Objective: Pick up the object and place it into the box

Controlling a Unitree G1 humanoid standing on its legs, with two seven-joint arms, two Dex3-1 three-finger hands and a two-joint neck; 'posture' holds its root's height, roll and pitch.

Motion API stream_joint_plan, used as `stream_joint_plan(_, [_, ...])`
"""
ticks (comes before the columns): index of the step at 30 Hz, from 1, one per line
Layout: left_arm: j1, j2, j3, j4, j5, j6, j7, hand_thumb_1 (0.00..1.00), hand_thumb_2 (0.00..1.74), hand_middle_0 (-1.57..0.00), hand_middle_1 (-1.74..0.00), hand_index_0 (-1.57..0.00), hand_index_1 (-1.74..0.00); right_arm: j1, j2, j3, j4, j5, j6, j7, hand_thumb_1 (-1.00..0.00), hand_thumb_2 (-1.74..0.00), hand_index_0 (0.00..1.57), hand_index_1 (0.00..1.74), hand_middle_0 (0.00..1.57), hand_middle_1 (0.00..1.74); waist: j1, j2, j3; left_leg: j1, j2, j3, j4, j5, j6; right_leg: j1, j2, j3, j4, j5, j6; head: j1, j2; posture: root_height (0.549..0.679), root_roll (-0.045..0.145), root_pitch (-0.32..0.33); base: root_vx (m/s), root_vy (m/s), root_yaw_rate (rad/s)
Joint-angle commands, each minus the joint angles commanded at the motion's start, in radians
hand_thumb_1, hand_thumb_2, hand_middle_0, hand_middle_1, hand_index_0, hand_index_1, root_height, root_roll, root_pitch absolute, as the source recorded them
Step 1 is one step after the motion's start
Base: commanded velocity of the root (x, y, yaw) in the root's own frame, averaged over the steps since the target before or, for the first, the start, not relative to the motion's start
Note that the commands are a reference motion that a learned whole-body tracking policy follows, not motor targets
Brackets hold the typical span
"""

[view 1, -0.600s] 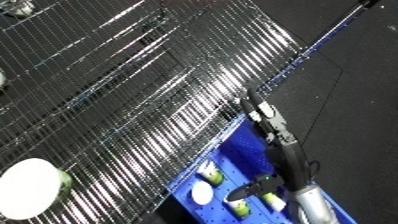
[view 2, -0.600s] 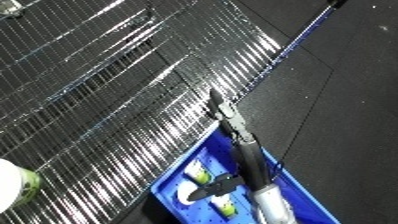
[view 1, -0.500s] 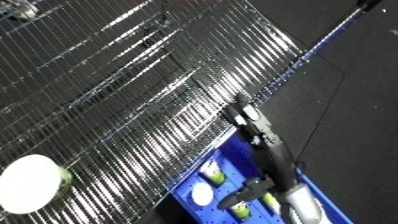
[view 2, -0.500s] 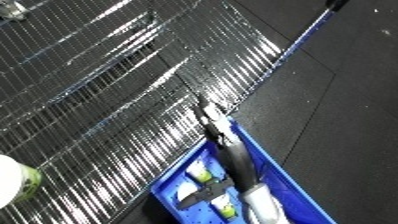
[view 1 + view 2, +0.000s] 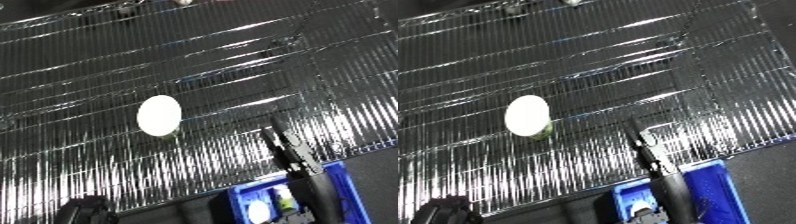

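Note:
A white round object (image 5: 158, 116) with a green rim lies on the shiny wire-mesh table (image 5: 107, 65), left of the middle. A blue bin (image 5: 342, 182) stands at the lower right, just off the table's near edge, with white and green items (image 5: 259, 211) inside. My right hand (image 5: 289, 149) reaches up from over the bin onto the mesh, its black fingers straight and holding nothing. It is well to the right of the white object and apart from it. A dark blurred shape (image 5: 84, 210) at the lower left may be my left hand.
The mesh table fills most of the view, with dark floor (image 5: 771, 165) past its right edge by the bin. A small pale thing (image 5: 182, 2) sits at the table's far edge.
The camera has swung, so the whole picture has turned and the white object now sits near the middle. My right hand still points out over the bin's rim.

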Motion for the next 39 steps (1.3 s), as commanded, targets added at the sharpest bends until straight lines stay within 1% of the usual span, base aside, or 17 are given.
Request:
stream_joint_plan(5, [0.002,0.0,-0.005,0.0,0.006,0.012,-0.011,1.0,1.74,-1.57,-1.74,-1.57,-1.74,-0.009,0.001,0.015,-0.009,-0.005,0.018,-0.02,0.0,0.0,0.0,0.0,0.0,0.0,0.016,-0.004,-0.003,0.007,-0.005,-0.002,0.005,-0.002,-0.0006,0.009,-0.008,-0.01,0.006,-0.006,0.0008,-0.01,-0.015,0.636,0.066,-0.014,0.054,-0.001,0.181])
stream_joint_plan(12, [0.01,0.005,-0.007,-0.003,0.006,0.014,-0.013,1.0,1.74,-1.57,-1.74,-1.57,-1.74,-0.01,-0.001,0.021,-0.006,-0.007,0.025,-0.041,0.0,0.0,0.0,0.0,0.0,0.0,0.028,-0.005,-0.005,0.011,-0.008,0.0,0.012,-0.003,0.0,0.01,-0.0137,-0.019,0.024,-0.011,0.0014,0.011,-0.041,0.633,0.064,-0.025,0.049,0.015,0.127])
stream_joint_plan(17, [0.021,0.012,-0.001,-0.013,0.006,0.021,-0.014,1.0,1.74,-1.57,-1.74,-1.57,-1.74,-0.01,-0.005,0.017,0.0,-0.007,0.028,-0.044,0.0,0.0,0.0,0.0,0.0,0.0,0.034,-0.003,-0.004,0.004,-0.011,0.0,0.027,-0.008,0.0011,0.0,-0.0166,-0.021,0.042,-0.013,0.0013,0.039,-0.018,0.63,0.063,-0.031,0.048,0.023,0.086])
stream_joint_plan(20, [0.026,0.017,0.0,-0.024,0.004,0.025,-0.012,1.0,1.74,-1.57,-1.74,-1.57,-1.74,-0.017,-0.013,0.019,0.002,-0.001,0.03,-0.045,0.0,0.0,0.0,0.0,0.0,0.0,0.036,-0.002,-0.001,-0.003,-0.012,0.0,0.033,-0.009,0.0033,-0.011,-0.0154,-0.02,0.052,-0.014,0.001,0.054,-0.005,0.629,0.062,-0.031,0.026,0.026,0.045])
stream_joint_plan(22, [0.027,0.019,-0.002,-0.028,0.002,0.026,-0.011,1.0,1.74,-1.57,-1.74,-1.57,-1.74,-0.026,-0.019,0.021,0.007,0.003,0.03,-0.044,0.0,0.0,0.0,0.0,0.0,0.0,0.038,-0.001,0.0,-0.007,-0.012,0.0,0.034,-0.008,0.0037,-0.016,-0.0152,-0.02,0.056,-0.014,0.0013,0.061,0.003,0.628,0.061,-0.031,0.024,0.027,0.035])
stream_joint_plan(27, [0.021,0.017,-0.014,-0.024,-0.002,0.022,-0.013,1.0,1.74,-1.57,-1.74,-1.57,-1.74,-0.057,-0.019,0.018,0.042,0.016,0.024,-0.033,0.0,0.0,0.0,0.0,0.0,0.0,0.044,0.003,0.003,-0.022,-0.017,0.0,0.047,-0.01,0.0023,-0.03,-0.0195,-0.023,0.065,-0.011,0.0023,0.079,0.013,0.626,0.062,-0.032,0.033,0.029,0.052])
stream_joint_plan(30, [0.011,0.016,-0.022,-0.021,-0.001,0.019,-0.014,1.0,1.74,-1.57,-1.74,-1.57,-1.74,-0.085,-0.017,0.018,0.065,0.023,0.026,-0.026,0.0,0.0,0.0,0.0,0.0,0.0,0.05,0.006,0.006,-0.037,-0.02,0.0,0.061,-0.011,0.0031,-0.045,-0.0227,-0.027,0.079,-0.01,0.0017,0.092,0.027,0.623,0.062,-0.031,0.03,0.024,0.075])
stream_joint_plan(34, [-0.004,0.019,-0.031,-0.027,-0.002,0.021,-0.008,1.0,1.74,-1.57,-1.74,-1.57,-1.74,-0.128,-0.017,0.021,0.087,0.028,0.034,-0.025,0.0,0.0,0.0,0.0,0.0,0.0,0.058,0.012,0.011,-0.065,-0.025,-0.001,0.089,-0.018,0.0062,-0.074,-0.0261,-0.031,0.107,-0.013,-0.0013,0.117,0.048,0.619,0.062,-0.027,0.012,0.025,0.082])
stream_joint_plan(39, [-0.017,0.021,-0.04,-0.037,-0.006,0.016,0.008,1.0,1.74,-1.57,-1.74,-1.57,-1.74,-0.182,-0.012,0.028,0.101,0.025,0.057,-0.031,0.0,0.0,0.0,0.0,0.0,0.0,0.063,0.02,0.011,-0.117,-0.031,0.0,0.138,-0.032,0.0114,-0.132,-0.0244,-0.032,0.16,-0.025,-0.0074,0.13,0.088,0.611,0.062,-0.013,-0.002,0.038,0.07])
